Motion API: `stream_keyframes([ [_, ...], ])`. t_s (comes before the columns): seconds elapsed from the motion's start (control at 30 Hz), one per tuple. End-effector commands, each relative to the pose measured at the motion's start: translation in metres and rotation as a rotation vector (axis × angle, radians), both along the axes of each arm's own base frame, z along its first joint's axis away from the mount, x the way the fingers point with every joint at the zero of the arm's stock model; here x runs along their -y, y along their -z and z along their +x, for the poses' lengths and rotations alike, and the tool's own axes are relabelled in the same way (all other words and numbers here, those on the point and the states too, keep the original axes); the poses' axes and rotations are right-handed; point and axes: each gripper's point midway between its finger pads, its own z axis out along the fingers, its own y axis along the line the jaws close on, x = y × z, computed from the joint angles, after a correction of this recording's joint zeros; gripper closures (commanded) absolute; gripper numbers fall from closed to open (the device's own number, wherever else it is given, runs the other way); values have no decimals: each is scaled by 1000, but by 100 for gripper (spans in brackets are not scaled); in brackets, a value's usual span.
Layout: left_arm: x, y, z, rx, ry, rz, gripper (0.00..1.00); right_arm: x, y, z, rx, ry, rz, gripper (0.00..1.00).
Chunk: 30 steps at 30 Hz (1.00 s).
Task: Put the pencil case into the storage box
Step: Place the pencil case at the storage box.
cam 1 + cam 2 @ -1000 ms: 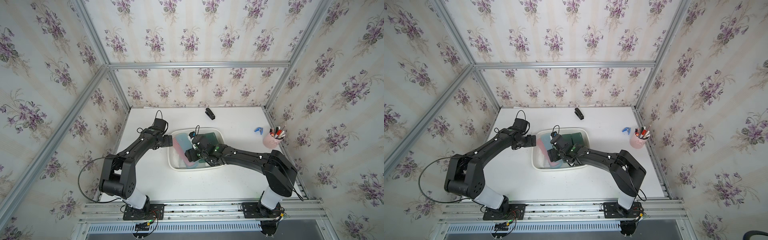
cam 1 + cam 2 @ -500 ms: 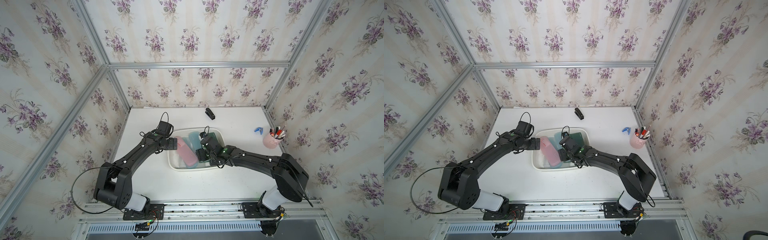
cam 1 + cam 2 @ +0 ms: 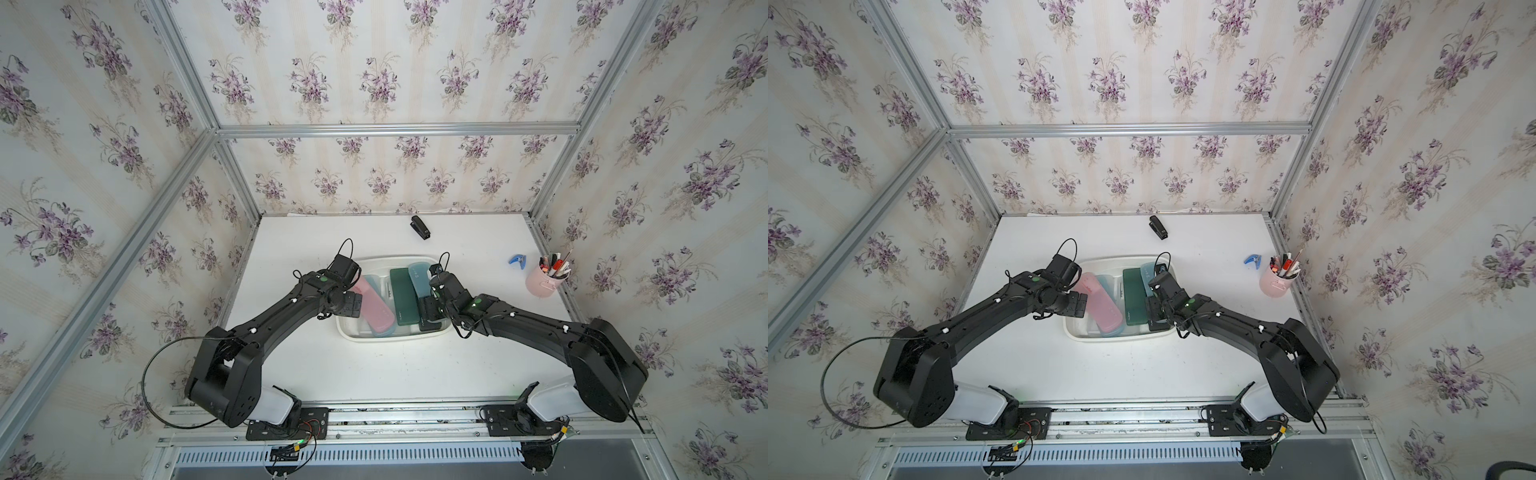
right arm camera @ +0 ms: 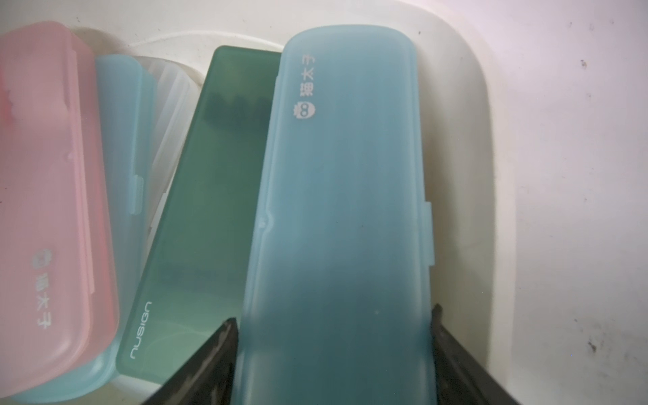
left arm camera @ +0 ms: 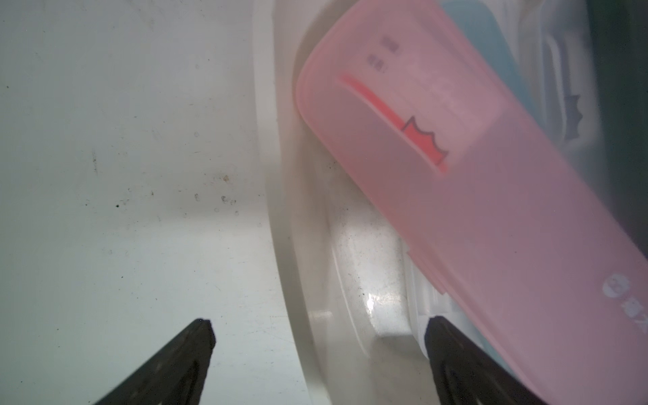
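The storage box [image 3: 390, 337] [image 3: 1116, 338] is a shallow white tub at the table's middle. In it lie a pink pencil case [image 3: 376, 305] [image 5: 473, 175], a dark green one [image 3: 402, 299] [image 4: 217, 210] and a pale blue one under the pink. My right gripper [image 4: 333, 329] [image 3: 430, 311] is shut on another light blue pencil case [image 4: 347, 175] [image 3: 417, 272], which lies along the box's right wall. My left gripper [image 5: 319, 324] [image 3: 353, 305] is open and holds nothing. It straddles the box's left rim [image 5: 277, 175], with one finger beside the pink case.
A pink pen cup [image 3: 544, 282] with pens stands at the right edge, a blue clip [image 3: 517, 260] just left of it. A black stapler [image 3: 420, 227] lies near the back wall. Both arms reach in from the front rail.
My right gripper has moved rightwards inside the box with the blue case. The pink case now lies uncovered on the left. My left gripper has come nearer along the box's left rim.
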Motion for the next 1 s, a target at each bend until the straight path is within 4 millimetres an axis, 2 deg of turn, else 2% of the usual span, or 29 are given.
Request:
stream_keyframes([
  [0.0,-7,4,-6,-30,3,61,1,-5,-3,5,21,-17,13,28],
  [0.23,-8,13,-1,-29,-13,103,1,-7,-5,8,30,-22,24,21],
  [0.57,-7,18,31,-1,-17,188,1,1,-14,3,49,-10,30,8],
  [0.97,3,16,56,20,-1,200,1,6,-16,-1,56,-2,31,5],
])
